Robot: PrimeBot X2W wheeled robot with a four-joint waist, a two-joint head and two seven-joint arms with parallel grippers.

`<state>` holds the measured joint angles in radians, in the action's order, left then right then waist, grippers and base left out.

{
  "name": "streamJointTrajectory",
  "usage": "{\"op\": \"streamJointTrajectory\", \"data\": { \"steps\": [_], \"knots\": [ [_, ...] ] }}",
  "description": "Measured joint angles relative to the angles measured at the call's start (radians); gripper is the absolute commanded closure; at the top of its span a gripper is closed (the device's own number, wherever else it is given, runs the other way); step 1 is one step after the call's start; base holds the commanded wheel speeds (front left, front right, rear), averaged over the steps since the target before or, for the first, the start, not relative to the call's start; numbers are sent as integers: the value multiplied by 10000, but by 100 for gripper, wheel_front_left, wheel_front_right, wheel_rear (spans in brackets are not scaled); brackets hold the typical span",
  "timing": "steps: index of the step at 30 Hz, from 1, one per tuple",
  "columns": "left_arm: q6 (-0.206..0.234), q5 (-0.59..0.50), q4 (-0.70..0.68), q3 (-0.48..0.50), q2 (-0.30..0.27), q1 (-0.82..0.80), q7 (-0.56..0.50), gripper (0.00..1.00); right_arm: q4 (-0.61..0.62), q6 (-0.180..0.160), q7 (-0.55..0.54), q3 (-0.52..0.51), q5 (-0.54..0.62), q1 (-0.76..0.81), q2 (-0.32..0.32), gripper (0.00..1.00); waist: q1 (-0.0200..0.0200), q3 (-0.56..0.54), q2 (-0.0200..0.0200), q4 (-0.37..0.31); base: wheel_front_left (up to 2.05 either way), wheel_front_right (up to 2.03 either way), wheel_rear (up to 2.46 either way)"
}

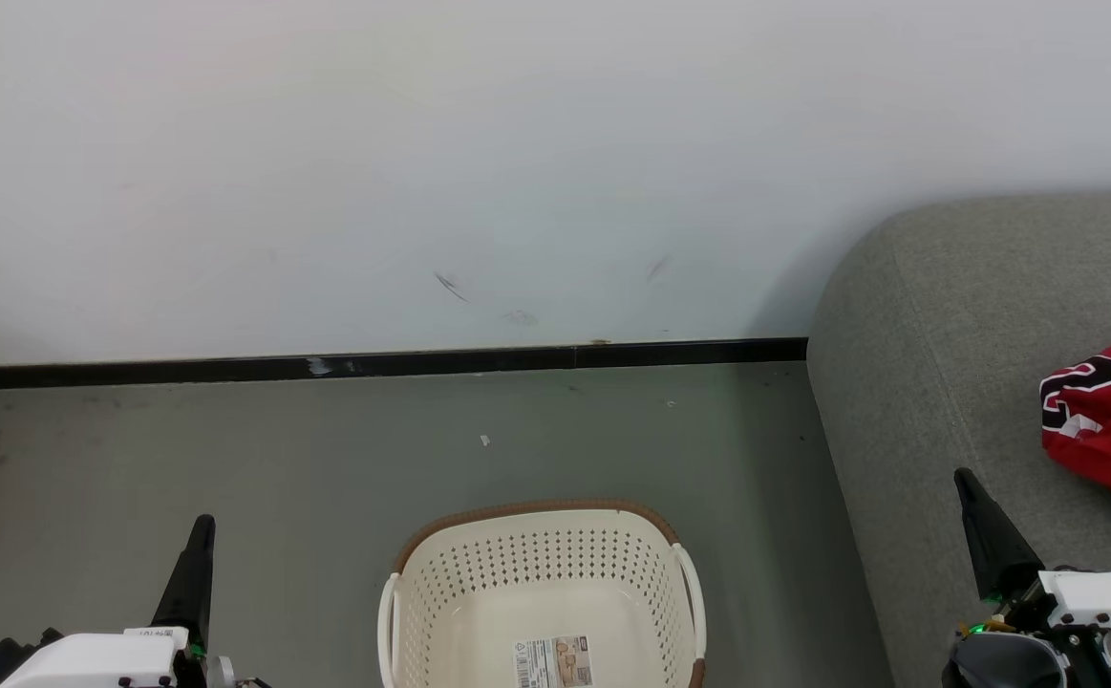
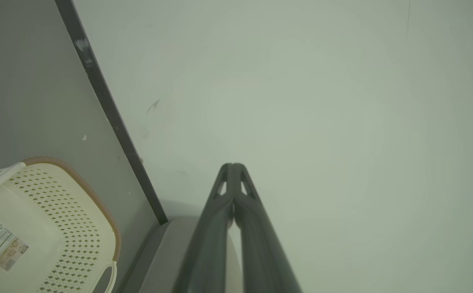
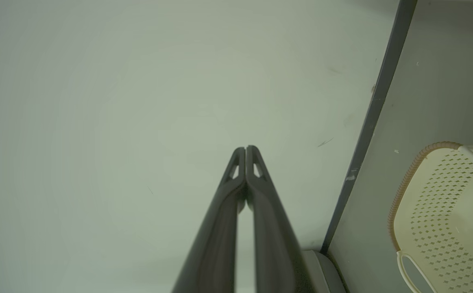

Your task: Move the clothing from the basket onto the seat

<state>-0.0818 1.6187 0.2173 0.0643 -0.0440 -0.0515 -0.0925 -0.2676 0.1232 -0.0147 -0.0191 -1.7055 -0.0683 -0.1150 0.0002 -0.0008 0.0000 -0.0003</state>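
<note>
- Head view: the basket (image 1: 536, 559) sits on the floor between the two arms. The part of its inside you can see is bare apart from the paper label (image 1: 555, 661). Its near end is cut off by the bottom edge, so I can't swear nothing's tucked in there. The clothing (image 1: 1109, 420) lies on the seat (image 1: 937, 315) over at the right, red with black-and-white numerals showing, so that's the jersey at least. The heap runs off the right edge, so no idea if the shorts are in it. The left gripper (image 1: 202, 526) is low left over the floor. The right gripper (image 1: 966, 483) is low right over the seat, near the clothing but not touching it
- Left wrist view: the left gripper (image 2: 233, 166) has its fingers pressed together tip to tip with nothing between them, pointing at the blank wall. The basket (image 2: 77, 211) is at lower left, just bare bottom and label
- Right wrist view: same deal, the right gripper (image 3: 245, 148) is closed up on nothing and aimed at the wall. A corner of the basket (image 3: 443, 203) at lower right looks bare too
- My read: pretty much done, at most a check for the shorts is left
</note>
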Motion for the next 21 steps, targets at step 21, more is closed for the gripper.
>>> {"op": "streamJointTrajectory", "data": {
  "steps": [21],
  "knots": [
    [-2,0,46,12,0,-15,-2,100,-2,0,0,6,0,-2,-8,100,0,-1,0,0,0,0,0]
  ]
}}
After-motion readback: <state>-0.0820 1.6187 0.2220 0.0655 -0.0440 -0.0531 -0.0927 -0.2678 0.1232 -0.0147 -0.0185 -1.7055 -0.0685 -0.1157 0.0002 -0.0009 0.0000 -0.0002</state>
